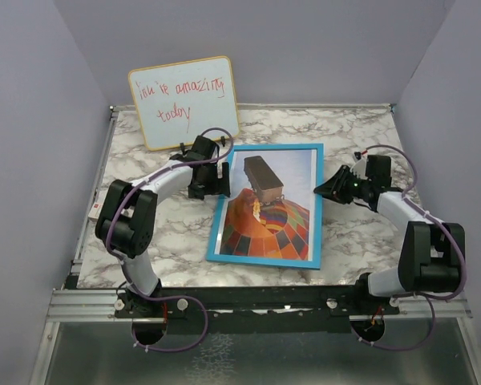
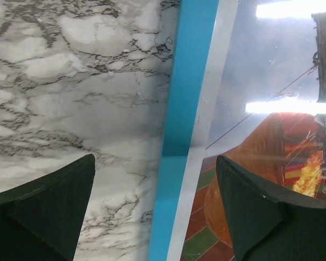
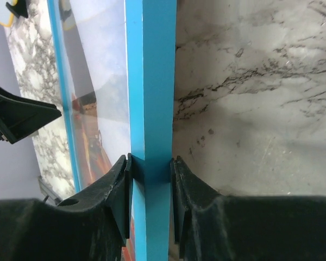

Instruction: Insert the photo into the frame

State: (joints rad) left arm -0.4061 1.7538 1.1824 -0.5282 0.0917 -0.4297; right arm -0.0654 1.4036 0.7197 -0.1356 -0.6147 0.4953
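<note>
The frame [image 1: 276, 147] is tilted, its right side held up off the marble table, blue face up, and the balloon photo [image 1: 264, 228] shows through its pane. My left gripper [image 1: 222, 180] is open at the frame's left side. In the left wrist view its fingers [image 2: 54, 201] straddle the blue left edge [image 2: 182, 109]: one is over the marble, the other over the photo [image 2: 244, 179], and neither touches it. My right gripper [image 1: 321, 191] is at the frame's right side. The right wrist view shows this gripper [image 3: 150, 190] shut on the blue right edge [image 3: 150, 81], a pad against each side.
A whiteboard [image 1: 184, 100] with red handwriting leans against the back wall, just behind the left arm. Bare marble table [image 1: 353, 136] surrounds the frame. Grey walls close in on the left, right and back. A metal rail [image 1: 256, 303] runs along the near edge.
</note>
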